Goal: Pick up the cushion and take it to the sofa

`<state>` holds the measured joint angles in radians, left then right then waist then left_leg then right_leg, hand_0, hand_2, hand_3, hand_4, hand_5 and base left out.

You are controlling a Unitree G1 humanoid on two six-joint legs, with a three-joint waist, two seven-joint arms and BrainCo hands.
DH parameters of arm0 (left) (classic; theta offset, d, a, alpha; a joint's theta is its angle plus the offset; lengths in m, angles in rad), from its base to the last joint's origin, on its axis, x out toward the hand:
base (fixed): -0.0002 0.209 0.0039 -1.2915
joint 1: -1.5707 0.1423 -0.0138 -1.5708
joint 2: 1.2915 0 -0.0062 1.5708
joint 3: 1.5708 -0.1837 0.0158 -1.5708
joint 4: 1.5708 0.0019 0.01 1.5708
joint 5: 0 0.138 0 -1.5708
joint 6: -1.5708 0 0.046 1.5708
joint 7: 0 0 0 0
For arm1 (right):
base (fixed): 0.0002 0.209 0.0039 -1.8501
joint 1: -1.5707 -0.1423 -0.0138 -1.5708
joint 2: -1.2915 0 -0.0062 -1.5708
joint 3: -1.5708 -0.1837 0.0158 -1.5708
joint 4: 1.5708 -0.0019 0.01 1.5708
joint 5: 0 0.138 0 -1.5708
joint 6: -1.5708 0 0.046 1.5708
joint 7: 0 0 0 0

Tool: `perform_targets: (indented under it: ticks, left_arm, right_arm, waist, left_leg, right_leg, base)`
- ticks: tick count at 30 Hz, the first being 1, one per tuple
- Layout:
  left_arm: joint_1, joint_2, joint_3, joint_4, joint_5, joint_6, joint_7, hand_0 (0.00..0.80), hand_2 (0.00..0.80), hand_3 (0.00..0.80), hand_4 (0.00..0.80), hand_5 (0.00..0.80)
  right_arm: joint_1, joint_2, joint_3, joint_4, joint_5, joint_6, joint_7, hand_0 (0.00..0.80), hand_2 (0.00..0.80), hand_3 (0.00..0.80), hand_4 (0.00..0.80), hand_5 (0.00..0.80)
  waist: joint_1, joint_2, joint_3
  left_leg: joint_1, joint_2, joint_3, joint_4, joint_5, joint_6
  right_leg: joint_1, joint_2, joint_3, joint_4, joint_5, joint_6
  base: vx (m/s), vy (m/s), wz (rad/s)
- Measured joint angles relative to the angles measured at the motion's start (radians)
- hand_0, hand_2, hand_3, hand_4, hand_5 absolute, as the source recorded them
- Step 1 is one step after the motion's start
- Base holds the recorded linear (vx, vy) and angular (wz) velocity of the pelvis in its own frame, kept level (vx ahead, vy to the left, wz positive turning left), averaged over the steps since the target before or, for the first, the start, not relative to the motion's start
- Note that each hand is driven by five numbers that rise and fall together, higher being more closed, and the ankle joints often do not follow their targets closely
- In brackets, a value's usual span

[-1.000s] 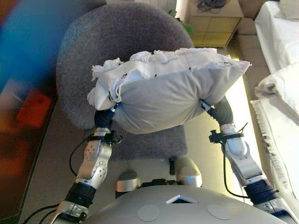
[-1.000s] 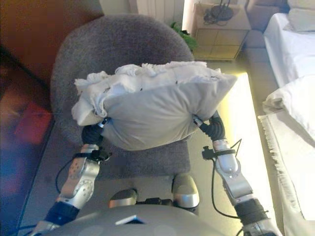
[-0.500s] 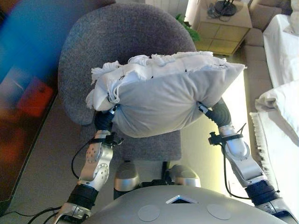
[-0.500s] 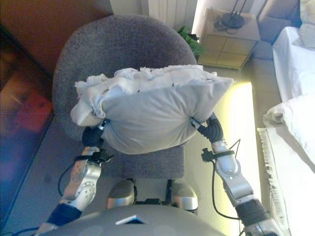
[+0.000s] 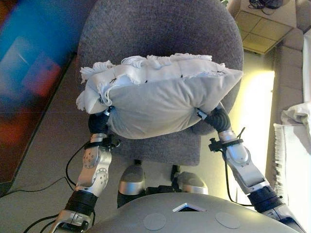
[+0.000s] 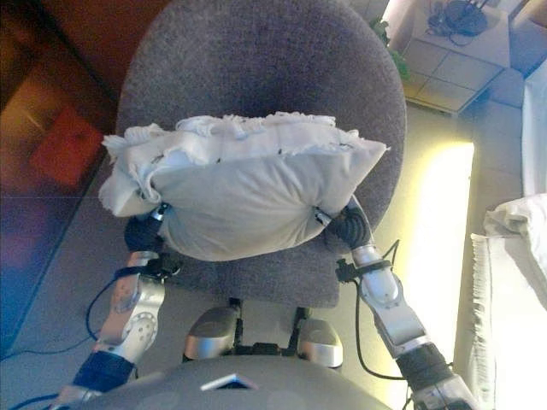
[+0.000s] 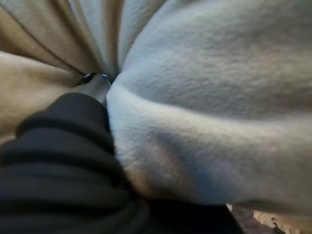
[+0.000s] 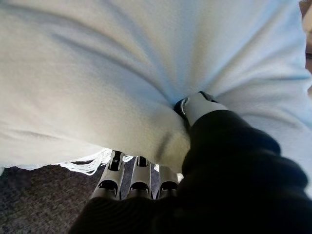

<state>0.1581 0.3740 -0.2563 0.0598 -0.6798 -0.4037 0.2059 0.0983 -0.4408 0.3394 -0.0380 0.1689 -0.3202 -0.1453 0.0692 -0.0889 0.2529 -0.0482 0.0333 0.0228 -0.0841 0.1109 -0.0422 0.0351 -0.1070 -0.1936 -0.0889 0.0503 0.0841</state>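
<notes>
A white cushion with a fringed top edge hangs in the air over the seat of a grey armchair, held between my two hands. My left hand is pressed into its left end; in the left wrist view the thumb digs into a fold of the cloth and the fingers are hidden under it. My right hand grips the right end, with the thumb sunk into the cushion and the fingers lying beneath it.
The armchair's round back stands straight ahead. A light wooden side table sits at the far right corner, and a white-covered bed edge runs along the right. A dark cabinet front lines the left side.
The whole view has shifted, so the armchair now fills more of the top and the side table sits further right. The cushion stays held between both hands in the same way.
</notes>
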Motion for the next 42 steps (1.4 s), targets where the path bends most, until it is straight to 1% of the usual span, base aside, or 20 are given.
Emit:
perform_targets:
  ticks: [2, 5, 8, 11, 13, 16, 19, 21, 22, 23, 24, 25, 27, 28, 30, 31, 32, 34, 38, 42]
  left_arm:
    - [-0.034, 0.0, -0.001, 0.0, 0.002, 0.0, 0.019, 0.8, 0.8, 0.8, 0.8, 0.8]
    - [-0.057, 0.001, 0.003, 0.0, 0.015, -0.001, 0.039, 0.8, 0.8, 0.8, 0.8, 0.8]
    - [-0.077, 0.001, 0.001, 0.0, 0.041, -0.002, 0.054, 0.8, 0.8, 0.8, 0.8, 0.8]
    - [-0.101, 0.001, 0.002, 0.004, 0.063, -0.003, 0.06, 0.8, 0.8, 0.8, 0.8, 0.8]
    - [-0.133, 0.001, 0.0, 0.026, 0.078, -0.018, 0.063, 0.8, 0.8, 0.8, 0.8, 0.8]
    - [-0.228, -0.005, -0.013, 0.102, 0.08, -0.024, 0.088, 0.8, 0.8, 0.8, 0.8, 0.8]
    - [-0.362, -0.022, -0.036, 0.251, 0.112, -0.033, 0.124, 0.8, 0.8, 0.8, 0.8, 0.8]
    - [-0.433, -0.04, -0.041, 0.318, 0.122, -0.036, 0.143, 0.8, 0.8, 0.8, 0.8, 0.8]
    - [-0.502, -0.052, -0.04, 0.407, 0.141, -0.043, 0.152, 0.8, 0.8, 0.8, 0.8, 0.8]
    - [-0.565, -0.064, -0.04, 0.478, 0.145, -0.034, 0.163, 0.8, 0.8, 0.8, 0.8, 0.8]
    - [-0.609, -0.068, -0.04, 0.519, 0.146, -0.032, 0.171, 0.232, 0.232, 0.232, 0.232, 0.232]
    - [-0.658, -0.073, -0.039, 0.561, 0.145, -0.033, 0.173, 0.0, 0.0, 0.0, 0.0, 0.0]
    - [-0.78, -0.067, -0.041, 0.664, 0.135, -0.02, 0.174, 0.0, 0.0, 0.0, 0.0, 0.0]
    - [-0.826, -0.059, -0.043, 0.686, 0.13, -0.007, 0.174, 0.0, 0.0, 0.0, 0.0, 0.0]
    - [-0.9, -0.048, -0.046, 0.728, 0.107, 0.025, 0.173, 0.0, 0.0, 0.0, 0.0, 0.0]
    - [-0.941, -0.043, -0.046, 0.761, 0.106, 0.04, 0.173, 0.0, 0.0, 0.0, 0.0, 0.0]
    - [-0.98, -0.038, -0.047, 0.8, 0.096, 0.055, 0.174, 0.0, 0.0, 0.0, 0.0, 0.0]
    - [-1.015, -0.031, -0.049, 0.842, 0.095, 0.069, 0.179, 0.0, 0.0, 0.0, 0.0, 0.0]
    - [-1.054, -0.005, -0.055, 0.908, -0.013, 0.086, 0.198, 0.0, 0.0, 0.0, 0.0, 0.0]
    - [-1.035, 0.007, -0.017, 0.931, -0.101, 0.082, 0.217, 0.0, 0.0, 0.0, 0.0, 0.0]
  right_arm:
    - [-0.037, 0.001, 0.001, 0.014, 0.0, 0.0, -0.018, 0.8, 0.8, 0.8, 0.8, 0.8]
    - [-0.081, 0.003, 0.016, 0.034, 0.0, 0.0, -0.04, 0.8, 0.8, 0.8, 0.8, 0.8]
    - [-0.102, 0.002, 0.02, 0.054, 0.0, 0.002, -0.06, 0.8, 0.8, 0.8, 0.8, 0.8]
    - [-0.122, 0.002, 0.024, 0.061, 0.0, 0.004, -0.085, 0.8, 0.8, 0.8, 0.8, 0.8]
    - [-0.149, 0.002, 0.027, 0.076, -0.01, 0.007, -0.106, 0.8, 0.8, 0.8, 0.8, 0.8]
    - [-0.224, 0.008, 0.037, 0.149, -0.041, 0.023, -0.135, 0.8, 0.8, 0.8, 0.8, 0.8]
    - [-0.356, 0.032, 0.062, 0.299, -0.039, 0.043, -0.174, 0.8, 0.8, 0.8, 0.8, 0.8]
    - [-0.433, 0.053, 0.067, 0.375, -0.034, 0.063, -0.196, 0.8, 0.8, 0.8, 0.8, 0.8]
    - [-0.503, 0.061, 0.074, 0.448, -0.033, 0.08, -0.212, 0.8, 0.8, 0.8, 0.8, 0.8]
    - [-0.567, 0.078, 0.078, 0.502, -0.03, 0.111, -0.231, 0.8, 0.8, 0.8, 0.8, 0.8]
    - [-0.619, 0.087, 0.087, 0.533, -0.029, 0.131, -0.251, 0.8, 0.8, 0.8, 0.8, 0.8]
    - [-0.664, 0.087, 0.096, 0.556, -0.019, 0.137, -0.268, 0.8, 0.8, 0.8, 0.8, 0.8]
    - [-0.782, 0.09, 0.123, 0.637, 0.007, 0.16, -0.306, 0.8, 0.8, 0.8, 0.8, 0.8]
    - [-0.824, 0.09, 0.129, 0.654, 0.019, 0.175, -0.323, 0.775, 0.775, 0.775, 0.775, 0.775]
    - [-0.893, 0.093, 0.144, 0.705, 0.044, 0.198, -0.348, 0.129, 0.129, 0.129, 0.129, 0.129]
    - [-0.931, 0.099, 0.147, 0.742, 0.057, 0.203, -0.354, 0.05, 0.05, 0.05, 0.05, 0.05]
    - [-0.967, 0.11, 0.146, 0.774, 0.072, 0.212, -0.36, 0.0, 0.0, 0.0, 0.0, 0.0]
    - [-1.001, 0.12, 0.148, 0.813, 0.084, 0.219, -0.361, 0.0, 0.0, 0.0, 0.0, 0.0]
    - [-1.04, 0.114, 0.145, 0.876, 0.121, 0.222, -0.368, 0.0, 0.0, 0.0, 0.0, 0.0]
    - [-1.036, 0.107, 0.145, 0.868, 0.141, 0.232, -0.381, 0.0, 0.0, 0.0, 0.0, 0.0]
  waist:
    - [0.003, -0.003, 0.034]
    - [0.007, 0.003, 0.07]
    - [0.029, 0.015, 0.095]
    - [0.031, 0.024, 0.11]
    - [0.03, 0.026, 0.114]
    - [0.026, 0.026, 0.127]
    - [0.025, 0.026, 0.129]
    - [0.016, 0.026, 0.145]
    - [0.013, 0.027, 0.157]
    - [0.004, 0.027, 0.172]
    - [-0.002, 0.026, 0.183]
    - [-0.005, 0.027, 0.191]
    - [-0.007, 0.028, 0.194]
    - [-0.008, 0.029, 0.202]
    - [-0.011, 0.029, 0.209]
    - [-0.012, 0.03, 0.21]
    - [-0.017, 0.029, 0.211]
    - [-0.028, 0.029, 0.212]
    - [-0.032, 0.033, 0.214]
    - [-0.044, 0.056, 0.231]
  left_leg:
    - [-0.021, 0.0, -0.007, 0.001, 0.009, 0.0]
    - [-0.035, -0.002, -0.013, 0.001, 0.013, 0.001]
    - [-0.036, -0.003, -0.013, -0.001, 0.013, 0.001]
    - [-0.042, -0.003, -0.015, 0.001, 0.013, 0.001]
    - [-0.053, -0.004, -0.015, 0.006, 0.014, 0.003]
    - [-0.054, -0.003, -0.014, 0.008, 0.015, 0.003]
    - [-0.073, -0.002, -0.013, 0.013, 0.016, 0.002]
    - [-0.087, -0.002, -0.01, 0.016, 0.02, 0.003]
    - [-0.099, -0.001, -0.01, 0.022, 0.02, 0.003]
    - [-0.107, -0.001, -0.01, 0.026, 0.021, 0.004]
    - [-0.118, -0.001, -0.008, 0.026, 0.024, 0.004]
    - [-0.133, -0.001, -0.005, 0.026, 0.029, 0.005]
    - [-0.162, -0.001, 0.003, 0.025, 0.036, 0.008]
    - [-0.165, -0.002, 0.003, 0.025, 0.037, 0.009]
    - [-0.172, -0.005, 0.004, 0.026, 0.037, 0.009]
    - [-0.181, -0.005, 0.005, 0.026, 0.038, 0.01]
    - [-0.193, -0.005, 0.006, 0.027, 0.04, 0.012]
    - [-0.198, -0.008, 0.008, 0.025, 0.042, 0.014]
    - [-0.212, -0.008, 0.021, 0.025, 0.043, 0.016]
    - [-0.212, -0.009, 0.024, 0.024, 0.044, 0.016]
  right_leg:
    - [-0.016, 0.001, -0.006, 0.0, 0.007, -0.005]
    - [-0.027, 0.0, -0.009, 0.0, 0.01, -0.005]
    - [-0.027, -0.001, -0.009, 0.0, 0.009, -0.004]
    - [-0.03, 0.0, -0.009, 0.0, 0.009, -0.004]
    - [-0.037, -0.001, -0.008, 0.0, 0.009, -0.004]
    - [-0.039, 0.0, -0.007, 0.001, 0.01, -0.004]
    - [-0.057, 0.0, -0.004, 0.001, 0.015, -0.006]
    - [-0.073, 0.001, -0.003, 0.001, 0.02, -0.007]
    - [-0.081, 0.002, -0.003, 0.001, 0.023, -0.007]
    - [-0.086, 0.002, -0.003, 0.001, 0.026, -0.008]
    - [-0.098, 0.002, -0.002, 0.001, 0.029, -0.008]
    - [-0.114, 0.001, -0.002, 0.001, 0.033, -0.009]
    - [-0.145, 0.001, 0.004, 0.002, 0.039, -0.009]
    - [-0.147, 0.001, 0.004, 0.002, 0.04, -0.009]
    - [-0.154, -0.001, 0.005, 0.003, 0.04, -0.008]
    - [-0.168, -0.001, 0.008, 0.007, 0.04, -0.008]
    - [-0.182, -0.001, 0.011, 0.014, 0.04, -0.008]
    - [-0.19, -0.005, 0.02, 0.017, 0.041, -0.007]
    - [-0.217, -0.006, 0.034, 0.028, 0.04, -0.004]
    - [-0.22, -0.008, 0.036, 0.028, 0.041, -0.003]
  base:
    - [-0.046, 0.016, 0.12]
    - [0.006, 0.032, 0.08]
    - [0.0, 0.0, 0.0]
    - [0.027, 0.03, 0.05]
    - [-0.001, 0.044, 0.04]
    - [-0.017, 0.012, -0.01]
    - [-0.061, -0.02, -0.02]
    - [-0.125, 0.007, -0.03]
    - [-0.104, 0.019, -0.01]
    - [-0.135, 0.038, 0.0]
    - [-0.182, 0.064, -0.01]
    - [-0.17, 0.085, -0.03]
    - [-0.108, 0.087, -0.04]
    - [-0.101, 0.105, -0.01]
    - [-0.086, 0.118, 0.0]
    - [-0.048, 0.093, -0.03]
    - [-0.036, 0.087, -0.02]
    - [-0.053, 0.102, -0.03]
    - [-0.018, 0.067, -0.09]
    - [-0.022, 0.034, -0.03]
